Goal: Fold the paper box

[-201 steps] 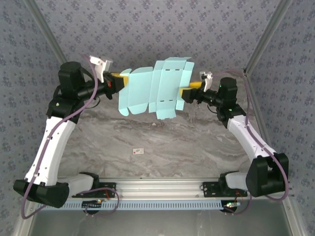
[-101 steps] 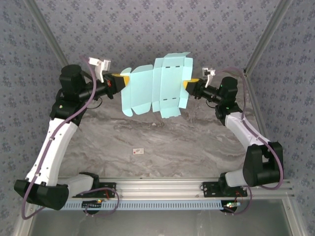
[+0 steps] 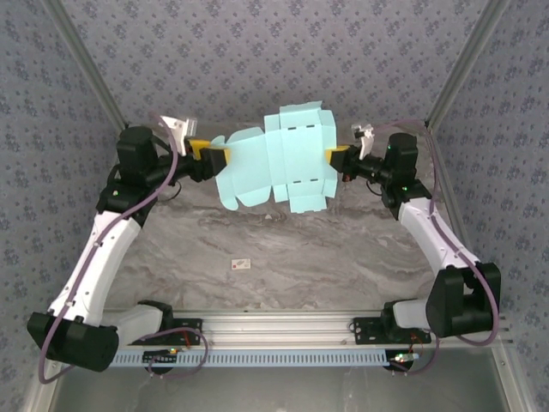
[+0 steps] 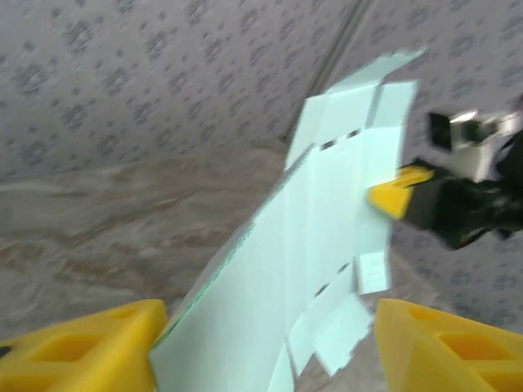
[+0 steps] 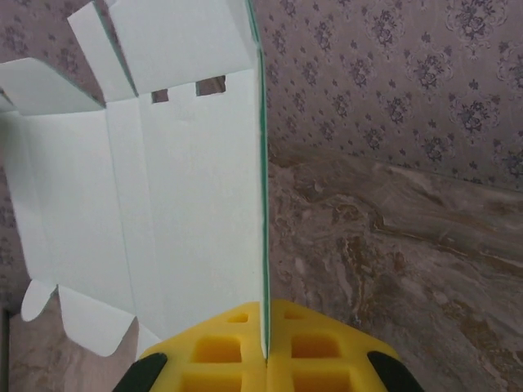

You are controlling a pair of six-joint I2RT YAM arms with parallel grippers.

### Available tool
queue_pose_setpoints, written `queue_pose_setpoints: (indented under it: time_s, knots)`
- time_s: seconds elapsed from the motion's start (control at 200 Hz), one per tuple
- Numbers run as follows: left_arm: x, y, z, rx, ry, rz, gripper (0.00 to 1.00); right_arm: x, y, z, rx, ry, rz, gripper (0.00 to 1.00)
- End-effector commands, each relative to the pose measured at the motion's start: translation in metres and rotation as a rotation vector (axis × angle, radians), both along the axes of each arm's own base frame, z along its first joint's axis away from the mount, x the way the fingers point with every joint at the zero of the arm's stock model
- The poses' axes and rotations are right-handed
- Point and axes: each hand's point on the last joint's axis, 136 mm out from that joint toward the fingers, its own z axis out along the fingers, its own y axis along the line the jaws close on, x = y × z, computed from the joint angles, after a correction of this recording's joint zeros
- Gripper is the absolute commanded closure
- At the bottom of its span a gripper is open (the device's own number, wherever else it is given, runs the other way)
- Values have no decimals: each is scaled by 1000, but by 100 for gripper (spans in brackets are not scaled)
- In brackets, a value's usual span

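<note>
Above the table (image 3: 300,249), lengthwise between arms: paper box (image 3: 279,159), right edge pinched by right gripper (image 3: 337,157), left edge inside spread left gripper (image 3: 214,154).

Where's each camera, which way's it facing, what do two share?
Top camera: above, behind the arm bases, looking down at the table; both arms, left gripper, right gripper, the paper box between.
Left wrist: past its open fingers, across the paper box, toward the right gripper.
Right wrist: past its shut fingers pinching the paper box's edge, toward the wall.
Shared: top and left wrist show the right gripper.
</note>
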Motion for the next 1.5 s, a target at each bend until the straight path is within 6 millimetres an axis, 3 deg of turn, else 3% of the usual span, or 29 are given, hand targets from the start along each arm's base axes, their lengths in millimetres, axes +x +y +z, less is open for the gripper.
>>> queue_pose_setpoints:
  time_s: [0.0, 0.17, 0.195, 0.215, 0.385, 0.58, 0.775, 0.894, 1.064, 1.219, 1.494]
  knots:
    - [3, 16, -20, 149, -26, 58, 21, -22, -1, -1, -129, -15, 66, 100]
    - [4, 15, -20, 268, -71, 40, 18, -45, 9, 1, -210, 3, 170, 100]
    - [2, 12, -18, 288, -87, 19, 18, -49, 10, -4, -226, 17, 181, 100]
    - [0, 10, -16, 307, -105, 2, 17, -49, 11, 8, -234, -13, 185, 100]
    - [-23, -23, -18, 453, -262, -198, 11, -69, 23, 13, -269, -27, 276, 100]
    - [-13, -40, -13, 474, -315, -290, 10, -89, 39, 14, -303, -36, 362, 100]
    - [-28, -68, -10, 377, -288, -513, 13, -100, 49, 16, -308, -48, 410, 100]
    - [-32, -74, -19, 346, -236, -572, 17, -104, 53, 16, -308, -53, 432, 100]
    - [-42, -81, -26, 314, -185, -661, 32, -106, 54, 17, -324, -57, 437, 100]
    - [-47, -82, -32, 305, -119, -688, 61, -106, 53, 19, -337, -74, 423, 100]
    - [-48, -83, -31, 267, -63, -675, 98, -99, 48, 23, -374, -107, 357, 100]
